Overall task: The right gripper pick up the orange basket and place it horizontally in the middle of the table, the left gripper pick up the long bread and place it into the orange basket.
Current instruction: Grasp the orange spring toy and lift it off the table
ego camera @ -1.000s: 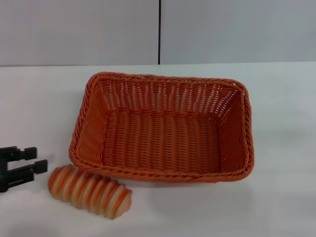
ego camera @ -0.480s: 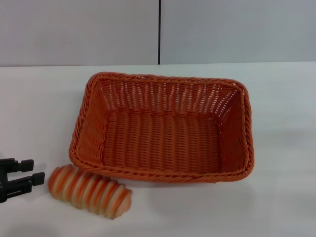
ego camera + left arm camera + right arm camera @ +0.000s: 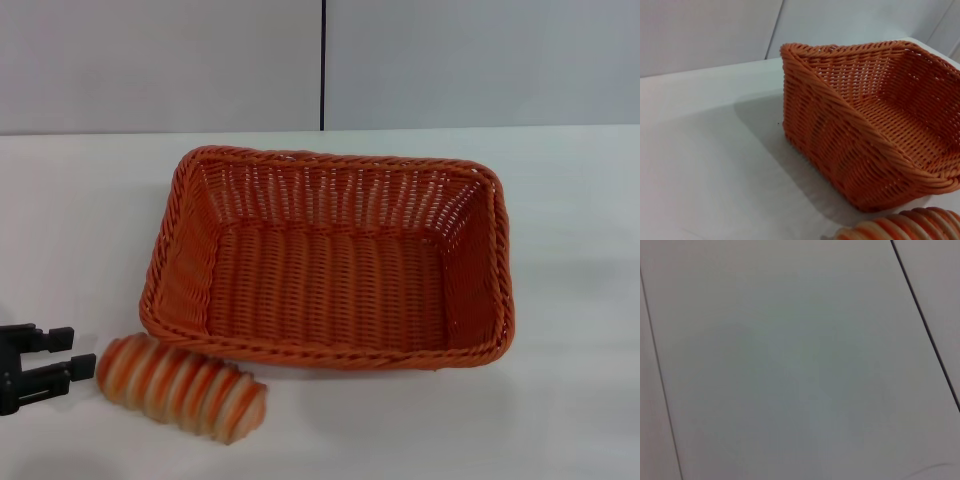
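We see the orange basket (image 3: 330, 260) as woven wicker-style strands with a braided rim, ribbed and slightly shiny. The long bread (image 3: 182, 388) looks like moulded plastic, ridged, with a soft sheen. The counter (image 3: 580, 400) is smooth and matt white. The left end effector (image 3: 55, 358) looks like matt black plastic.

Big orange basket (image 3: 330, 258), woven, with slanted sides and a braided rim, sitting flat and open side up in the middle of the white surface (image 3: 560, 200), long side across, nothing inside. Small long bread (image 3: 182, 387) with orange and cream stripes, lying on its side just outside the basket's near left corner.
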`<state>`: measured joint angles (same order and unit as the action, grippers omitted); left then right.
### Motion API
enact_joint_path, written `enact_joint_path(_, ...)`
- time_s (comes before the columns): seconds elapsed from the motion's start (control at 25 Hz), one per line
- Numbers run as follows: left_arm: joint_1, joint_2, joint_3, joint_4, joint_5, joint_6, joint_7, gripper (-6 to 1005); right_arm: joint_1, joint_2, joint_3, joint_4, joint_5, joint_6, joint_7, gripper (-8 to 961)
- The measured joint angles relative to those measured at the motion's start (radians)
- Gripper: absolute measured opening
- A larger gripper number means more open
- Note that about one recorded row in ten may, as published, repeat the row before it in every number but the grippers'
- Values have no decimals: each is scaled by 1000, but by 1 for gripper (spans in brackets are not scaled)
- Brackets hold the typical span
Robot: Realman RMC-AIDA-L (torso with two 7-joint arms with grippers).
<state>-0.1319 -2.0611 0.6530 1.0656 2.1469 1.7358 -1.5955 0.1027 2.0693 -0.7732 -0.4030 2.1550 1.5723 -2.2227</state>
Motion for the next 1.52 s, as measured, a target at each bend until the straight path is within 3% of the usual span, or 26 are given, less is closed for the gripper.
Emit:
enact_joint_path(0.72, -68, -3, 64, 31, 83, 18, -24, 517, -4, 2, 19, 11, 1, 0, 0, 542)
enact_joint_path(1.52, -71, -4, 138, 38, 92, -83, -38, 517, -3, 0, 28, 15, 0, -8, 0, 542)
